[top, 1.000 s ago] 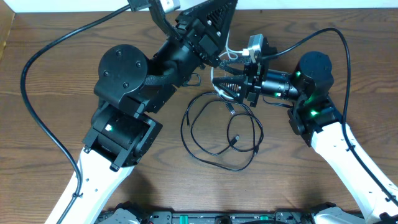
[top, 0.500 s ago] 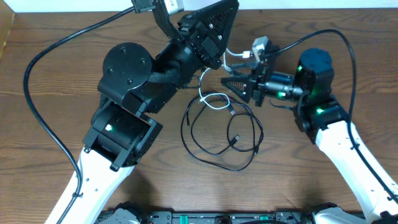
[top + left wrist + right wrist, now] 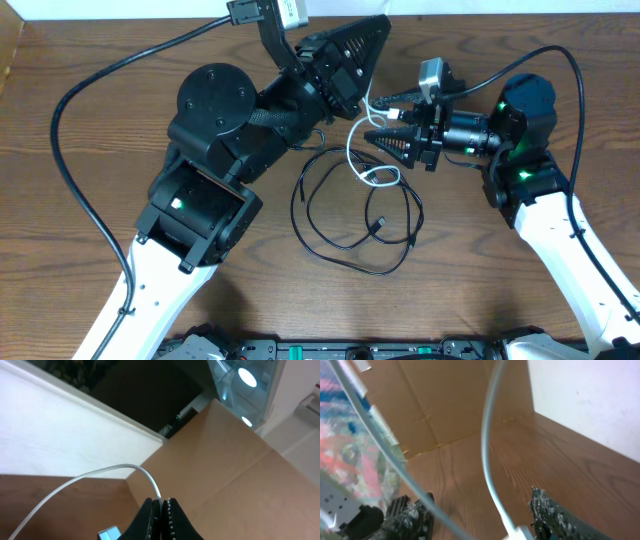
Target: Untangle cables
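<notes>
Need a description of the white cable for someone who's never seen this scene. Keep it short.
Look at the middle of the wooden table. The white cable runs down from the shut left gripper to a small loop by the open right gripper. It is the only thin white cord; the black cable next to it sprawls in wide loops.

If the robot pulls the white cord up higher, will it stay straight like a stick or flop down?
Probably flop: the white cord bends in a soft arc out of the left gripper. It looks light, since that gripper's thin shut tips alone seem to carry it. It might slip sideways, because the right gripper stands open around it.
</notes>
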Controlling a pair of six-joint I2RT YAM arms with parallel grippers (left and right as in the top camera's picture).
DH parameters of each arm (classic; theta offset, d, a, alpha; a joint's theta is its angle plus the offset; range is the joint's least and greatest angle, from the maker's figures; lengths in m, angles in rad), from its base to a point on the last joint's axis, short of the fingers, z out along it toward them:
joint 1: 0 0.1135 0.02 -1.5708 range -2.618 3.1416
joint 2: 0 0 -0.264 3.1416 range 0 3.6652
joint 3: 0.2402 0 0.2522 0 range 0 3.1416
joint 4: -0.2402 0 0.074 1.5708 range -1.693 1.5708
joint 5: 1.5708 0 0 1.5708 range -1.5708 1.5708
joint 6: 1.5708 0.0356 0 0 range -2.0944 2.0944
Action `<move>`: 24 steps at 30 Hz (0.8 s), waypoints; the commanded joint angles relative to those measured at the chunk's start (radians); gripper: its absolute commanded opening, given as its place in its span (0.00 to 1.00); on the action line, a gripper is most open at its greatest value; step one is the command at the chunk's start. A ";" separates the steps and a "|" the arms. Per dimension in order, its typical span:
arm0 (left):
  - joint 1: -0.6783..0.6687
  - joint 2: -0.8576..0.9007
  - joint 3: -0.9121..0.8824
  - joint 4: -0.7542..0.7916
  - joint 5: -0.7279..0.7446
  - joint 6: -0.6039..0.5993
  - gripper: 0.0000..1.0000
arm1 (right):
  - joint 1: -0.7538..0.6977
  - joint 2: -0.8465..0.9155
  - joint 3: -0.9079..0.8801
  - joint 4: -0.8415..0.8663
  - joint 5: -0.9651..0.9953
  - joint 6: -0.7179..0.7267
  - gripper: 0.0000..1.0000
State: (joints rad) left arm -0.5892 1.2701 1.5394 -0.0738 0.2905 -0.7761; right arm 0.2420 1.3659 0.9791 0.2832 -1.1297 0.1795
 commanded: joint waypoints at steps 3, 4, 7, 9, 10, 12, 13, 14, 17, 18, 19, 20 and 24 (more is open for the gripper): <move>0.004 0.008 0.028 0.000 0.041 -0.037 0.08 | 0.034 0.005 0.002 0.011 -0.049 -0.024 0.40; 0.004 0.008 0.028 0.000 0.041 -0.037 0.08 | 0.034 0.006 0.002 0.008 -0.053 -0.024 0.34; 0.004 0.008 0.028 0.000 0.037 -0.037 0.08 | 0.034 0.007 0.002 -0.036 -0.047 -0.024 0.18; 0.004 0.008 0.028 -0.001 0.033 -0.024 0.08 | 0.032 0.007 0.002 -0.082 -0.029 -0.023 0.17; 0.004 0.008 0.028 -0.004 0.030 -0.011 0.08 | 0.031 0.007 0.002 -0.111 -0.008 -0.021 0.07; 0.004 0.010 0.028 -0.019 0.028 0.022 0.08 | 0.026 0.007 0.002 -0.179 0.082 0.041 0.01; 0.004 0.010 0.028 -0.037 0.013 0.027 0.08 | 0.021 0.007 0.002 -0.218 0.136 0.082 0.01; 0.004 0.010 0.028 -0.068 -0.015 0.027 0.08 | 0.016 0.007 0.002 -0.257 0.186 0.114 0.01; 0.004 0.010 0.028 -0.166 -0.100 0.028 0.08 | 0.005 0.007 0.002 -0.339 0.256 0.127 0.01; 0.004 0.010 0.028 -0.201 -0.130 0.034 0.09 | 0.005 0.007 0.002 -0.355 0.265 0.128 0.01; 0.004 0.010 0.028 -0.233 -0.156 0.051 0.14 | 0.005 0.006 0.002 -0.364 0.268 0.128 0.01; 0.004 0.010 0.028 -0.263 -0.180 0.069 0.17 | 0.005 0.006 0.002 -0.369 0.268 0.132 0.01; 0.004 0.010 0.028 -0.369 -0.269 0.130 0.43 | -0.004 -0.005 0.021 -0.412 0.327 0.207 0.01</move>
State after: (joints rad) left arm -0.5892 1.2758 1.5410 -0.4114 0.1337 -0.7113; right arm 0.2493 1.3682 0.9791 -0.1062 -0.8761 0.3138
